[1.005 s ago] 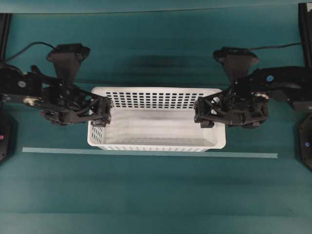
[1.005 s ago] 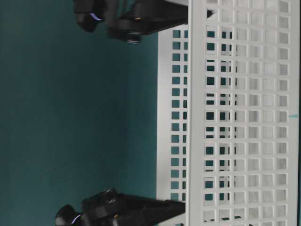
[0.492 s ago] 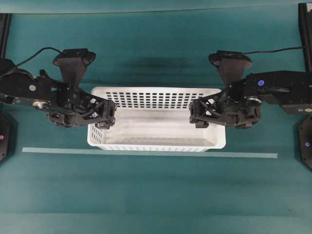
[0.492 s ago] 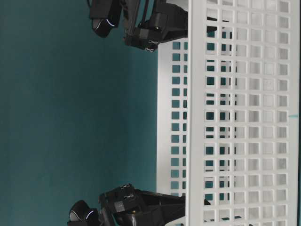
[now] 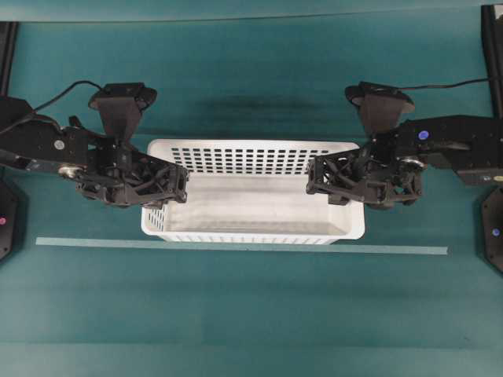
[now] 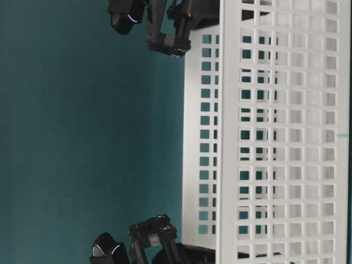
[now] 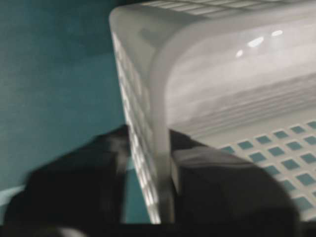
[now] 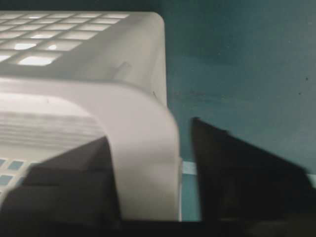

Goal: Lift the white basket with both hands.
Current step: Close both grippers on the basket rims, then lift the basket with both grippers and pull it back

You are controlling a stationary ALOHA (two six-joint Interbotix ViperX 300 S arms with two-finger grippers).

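1. At the centre of the teal table (image 5: 251, 314), the white basket (image 5: 251, 206) sits upright with its long sides running left to right in the overhead view, just behind a pale tape strip (image 5: 236, 247) laid on the table.
2. The basket interior holds nothing; its floor is solid and its walls are perforated.
3. The left gripper (image 5: 174, 187) straddles the left short wall of the basket. The left wrist view shows one finger (image 7: 74, 182) outside the wall and the other inside, both pressed against the wall below the rolled rim: narrow, clamped on the wall.
4. The right gripper (image 5: 321, 177) straddles the right short wall. In the right wrist view the inner finger (image 8: 69, 182) lies against the wall, while a visible gap separates the outer finger from it, so a firm clamp cannot be confirmed.
5. In the table-level view, which is rotated sideways, both gripper bodies appear at the basket's two ends.
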